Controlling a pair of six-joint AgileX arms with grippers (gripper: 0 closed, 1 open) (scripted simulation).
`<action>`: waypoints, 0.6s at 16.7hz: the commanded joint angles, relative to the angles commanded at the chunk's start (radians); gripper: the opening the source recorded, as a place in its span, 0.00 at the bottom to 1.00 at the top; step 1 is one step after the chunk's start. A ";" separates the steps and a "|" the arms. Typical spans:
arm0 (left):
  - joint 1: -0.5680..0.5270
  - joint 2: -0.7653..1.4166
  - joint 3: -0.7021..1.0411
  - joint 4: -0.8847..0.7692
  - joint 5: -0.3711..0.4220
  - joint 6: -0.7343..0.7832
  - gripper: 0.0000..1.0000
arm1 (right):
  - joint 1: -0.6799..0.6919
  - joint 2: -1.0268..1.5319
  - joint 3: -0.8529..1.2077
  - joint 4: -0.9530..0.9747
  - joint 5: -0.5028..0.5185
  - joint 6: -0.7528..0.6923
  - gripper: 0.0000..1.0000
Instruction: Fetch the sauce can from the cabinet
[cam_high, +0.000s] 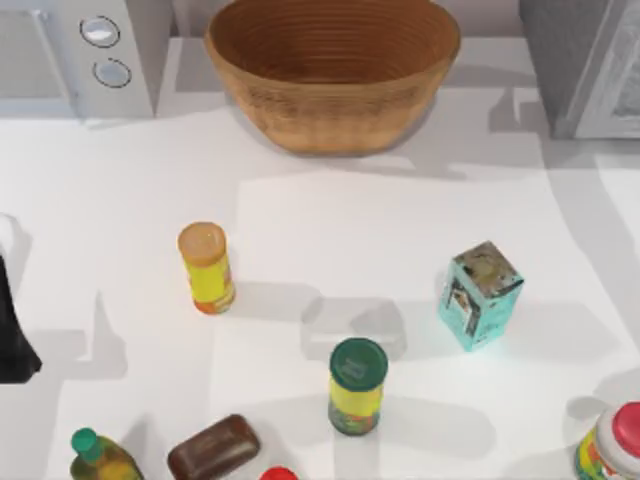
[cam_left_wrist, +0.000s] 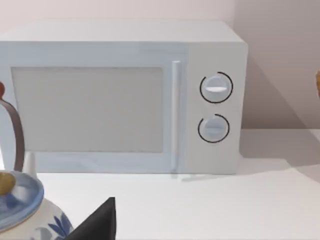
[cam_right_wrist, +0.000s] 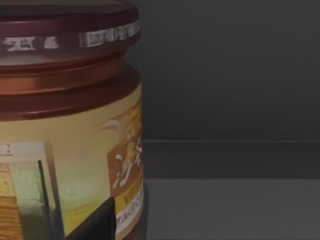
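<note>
While the right wrist view looks into a dim grey interior, the can (cam_right_wrist: 70, 135) stands very close in front of that camera, upright on the grey floor of what appears to be the cabinet (cam_high: 585, 65), with open floor beside it and the back wall beyond. One dark finger (cam_right_wrist: 95, 222) of the right jaws shows low against the can's label; whether those jaws are spread or pressed together I cannot tell. The can has a dark maroon rim and a cream-tan label with an orange-brown panel; its writing is too blurred to read.

The left arm (cam_high: 12, 335) sits at the surface's left edge, its wrist view facing the microwave (cam_left_wrist: 125, 95), a blue-and-white teapot (cam_left_wrist: 22, 210) just beside one dark finger (cam_left_wrist: 100, 222); the state of those jaws cannot be told.

On the white surface (cam_high: 330, 230) stand a basket (cam_high: 332, 70), an orange-capped bottle (cam_high: 206, 267), a green-lidded jar (cam_high: 356, 385) and a teal carton (cam_high: 480, 295), well apart, with bare room between them
</note>
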 joint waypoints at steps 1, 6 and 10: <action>0.000 0.000 0.000 0.000 0.000 0.000 1.00 | 0.014 0.006 0.007 0.003 0.014 0.000 1.00; 0.000 0.000 0.000 0.000 0.000 0.000 1.00 | 0.188 0.082 0.052 0.032 0.195 -0.001 1.00; 0.000 0.000 0.000 0.000 0.000 0.000 1.00 | 0.282 0.119 0.068 0.052 0.291 -0.003 1.00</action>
